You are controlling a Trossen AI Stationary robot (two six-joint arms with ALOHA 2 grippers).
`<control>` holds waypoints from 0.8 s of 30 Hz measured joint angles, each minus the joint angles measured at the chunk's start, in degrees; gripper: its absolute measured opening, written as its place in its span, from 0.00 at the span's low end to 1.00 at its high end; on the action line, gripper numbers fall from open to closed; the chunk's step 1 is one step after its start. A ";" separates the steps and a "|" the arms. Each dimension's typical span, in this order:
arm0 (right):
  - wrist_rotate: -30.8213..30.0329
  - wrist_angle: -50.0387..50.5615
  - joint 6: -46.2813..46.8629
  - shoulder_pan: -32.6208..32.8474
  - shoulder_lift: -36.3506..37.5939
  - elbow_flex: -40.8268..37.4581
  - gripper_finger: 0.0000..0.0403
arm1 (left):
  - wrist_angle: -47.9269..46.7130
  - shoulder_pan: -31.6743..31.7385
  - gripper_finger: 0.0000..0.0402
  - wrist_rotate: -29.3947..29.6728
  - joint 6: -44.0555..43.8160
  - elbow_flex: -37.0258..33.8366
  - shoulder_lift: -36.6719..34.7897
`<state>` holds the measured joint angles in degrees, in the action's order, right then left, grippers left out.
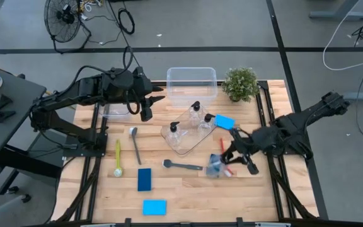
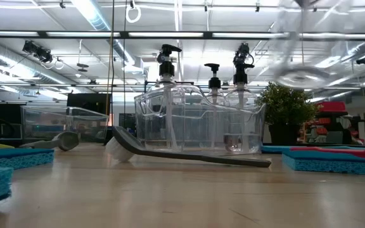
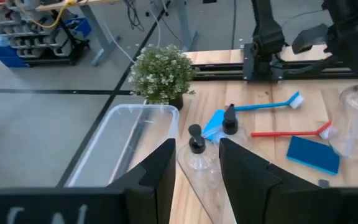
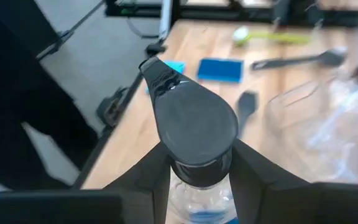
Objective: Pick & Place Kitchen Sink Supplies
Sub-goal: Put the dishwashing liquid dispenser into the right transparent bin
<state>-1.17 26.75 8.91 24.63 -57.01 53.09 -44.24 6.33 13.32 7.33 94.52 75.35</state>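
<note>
Take the clear tray [image 1: 183, 144] at mid-table as your reference. Your right gripper [image 1: 232, 157] sits off the tray's right-hand corner, toward the front edge, and its jaws are closed partway around the neck of a clear pump bottle [image 4: 194, 134]; the right wrist view shows the black pump head squarely between the two fingers [image 4: 145, 171], so that bottle is held. In the high view the held bottle hangs high over the wood, just beside a red brush [image 3: 291, 132] and a dark-blue sponge [image 3: 312, 154]. Three more pump bottles [image 1: 196, 112] stand in or at the tray, with a light-blue sponge [image 1: 224, 121] touching its far right corner. Your left gripper [image 1: 149, 106] hangs behind and to the left of the tray, between a small clear bin [image 1: 116, 113] and the large clear bin [image 1: 191, 83]; its jaws stand partly apart with nothing between them. A potted plant [image 1: 240, 83] sits right of the large bin, near the table's back edge. A black brush [image 1: 183, 166] lies just in front of the tray, a grey spoon [image 1: 134, 144] to its left, and a yellow-green brush [image 1: 118, 157] beyond that, near the left rail. A second dark-blue sponge [image 1: 144, 179] and a second light-blue sponge [image 1: 154, 207] lie in front of the tray, the latter close to the front edge. Bare wood shows at the front right and at the far left front corner.
</note>
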 joint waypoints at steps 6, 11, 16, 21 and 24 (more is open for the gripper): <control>-1.58 0.02 -1.62 -7.33 -1.18 4.91 0.30 | -0.06 -0.02 0.32 0.20 -0.02 0.00 0.00; -4.02 -1.23 -1.86 -11.90 -3.63 8.88 0.30 | -0.08 -0.01 0.32 0.21 1.17 0.00 0.00; -4.50 -1.30 -1.89 -14.76 -8.31 12.86 0.30 | -0.09 0.00 0.32 0.27 2.78 0.00 0.00; -4.60 -2.27 -1.91 -16.38 -13.30 14.14 0.30 | -0.10 -0.02 0.32 1.62 2.84 0.00 0.00; -6.37 -2.23 -1.87 -16.87 -15.86 14.04 0.30 | -0.12 -0.02 0.32 2.06 2.97 0.00 0.00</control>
<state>-7.54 24.52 7.04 7.76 -72.87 67.13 -44.36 6.31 15.38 10.30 94.52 75.35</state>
